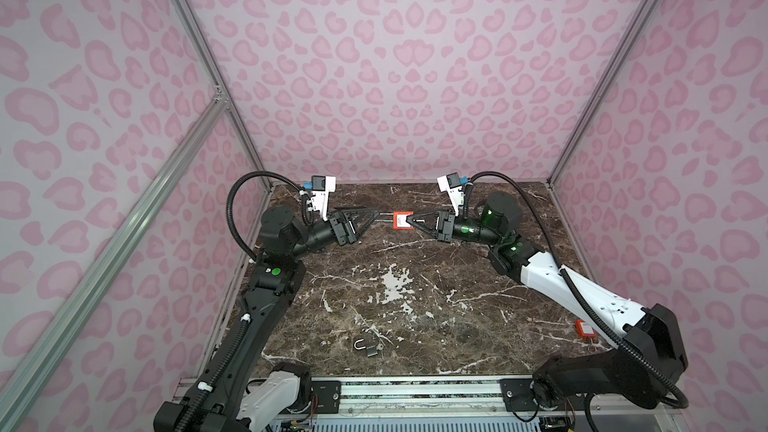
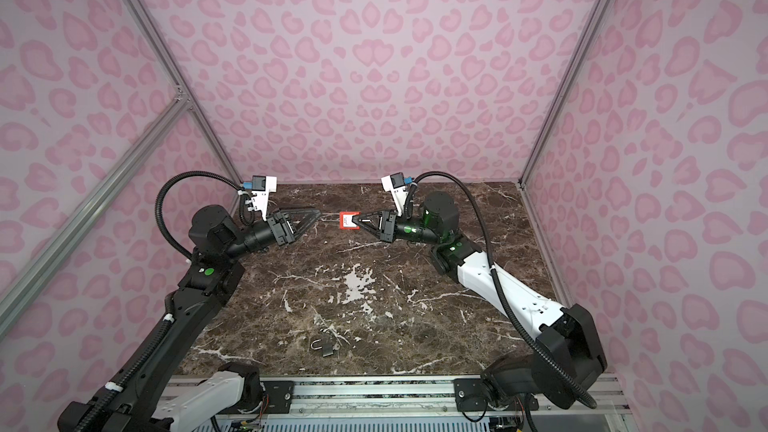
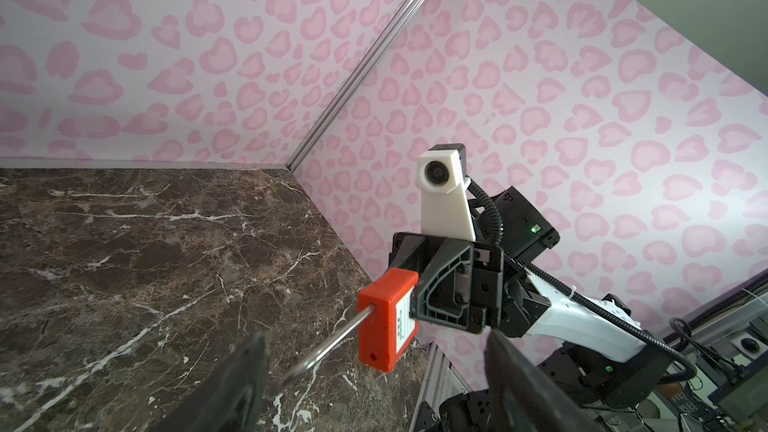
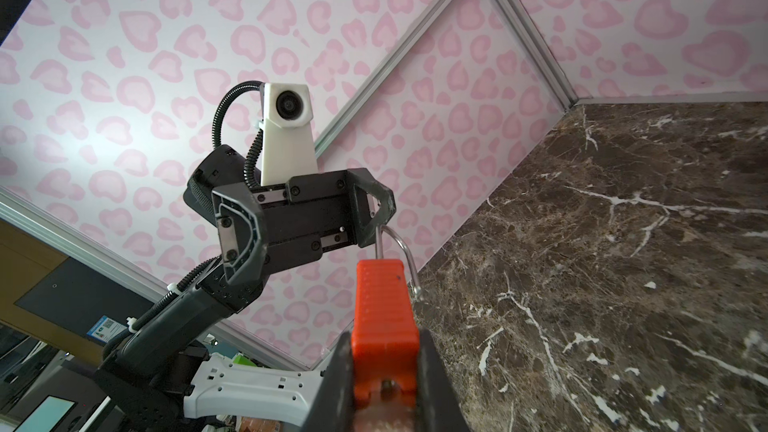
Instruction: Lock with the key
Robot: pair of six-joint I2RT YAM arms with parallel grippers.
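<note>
R gripper [image 1: 411,220] clamping red padlock [image 1: 400,220], L gripper [image 1: 376,214] jaws apart round its shackle [image 3: 332,340], small padlock [image 1: 368,349] on table [image 1: 436,276]

Pink heart-spotted wallpaper [image 1: 415,56] covers all three walls, seamed by aluminium frame posts [image 1: 203,51] — one diagonal brace [image 1: 122,234] crosses the left wall. Below lies dark brown marble [image 1: 457,326], white-veined, evenly lit.
</note>
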